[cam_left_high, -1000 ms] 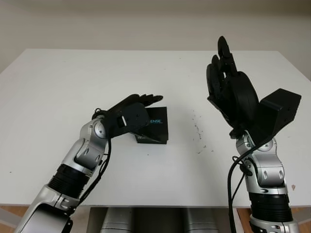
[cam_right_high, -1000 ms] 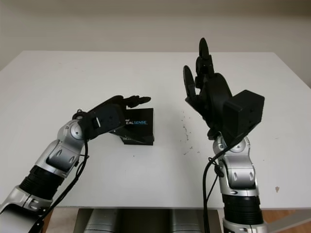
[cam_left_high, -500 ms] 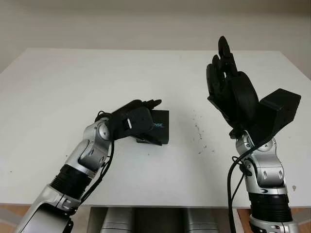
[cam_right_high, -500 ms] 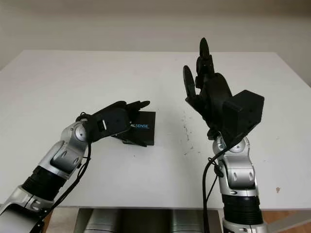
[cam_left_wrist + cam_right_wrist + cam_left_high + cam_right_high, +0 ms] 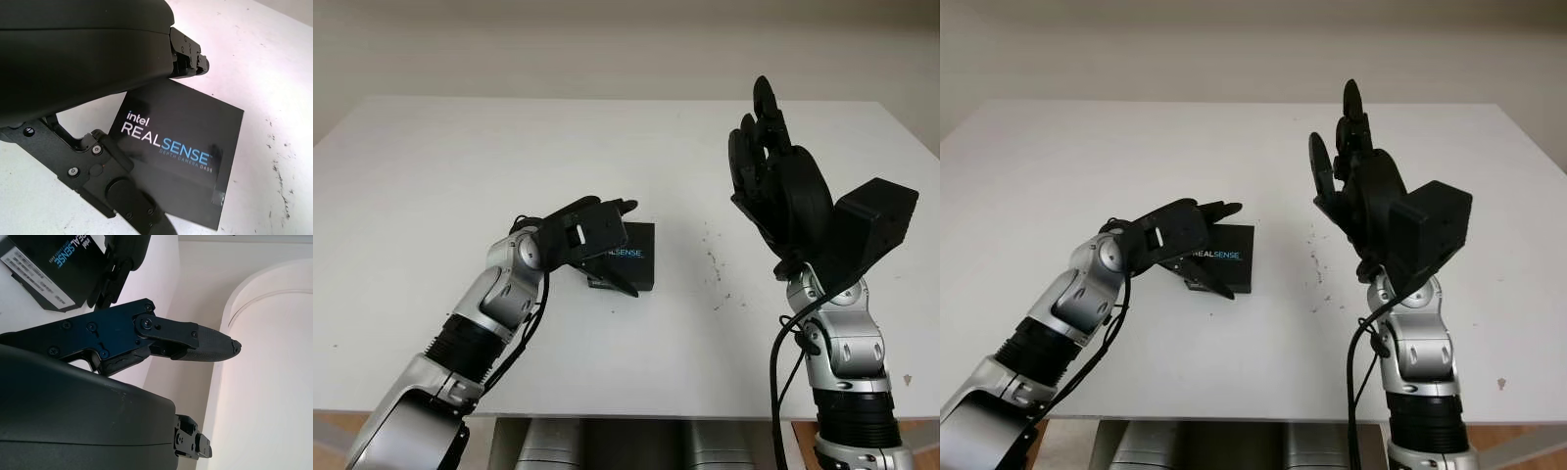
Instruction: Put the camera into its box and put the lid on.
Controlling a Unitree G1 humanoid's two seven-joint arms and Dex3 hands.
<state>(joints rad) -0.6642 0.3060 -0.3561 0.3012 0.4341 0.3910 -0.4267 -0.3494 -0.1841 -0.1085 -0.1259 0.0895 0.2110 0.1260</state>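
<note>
Near the middle of the white desk [image 5: 431,166], the black camera box [image 5: 628,257] is lying flat with its lid [image 5: 181,147] already on, the printed face turned upward. The left robot hand [image 5: 590,233] is sitting over the box's left end, fingers reaching across the lid's far edge and the thumb [image 5: 110,188] coming along the near side; whether it is actually gripping or just bracketing the box, I cannot tell, since no firm contact is showing. The right robot hand [image 5: 773,176] is hanging raised and released above the right side of the desk, well apart from the box, holding nothing.

Judging by the closed lid, the task is looking close to finished, and the step in hand is probably seating the lid or letting go. To do it well, the left robot hand should be pressing evenly downward rather than sideways, because the box is looking light and could slide on the smooth desk. Any withdrawal should be going straight up and back, so the fingers are not dragging the lid's edge.

From the head views, the box is looking about square and is sitting nearly straight on the desk. The lettering is reading left to right towards the right hand's side.
</note>
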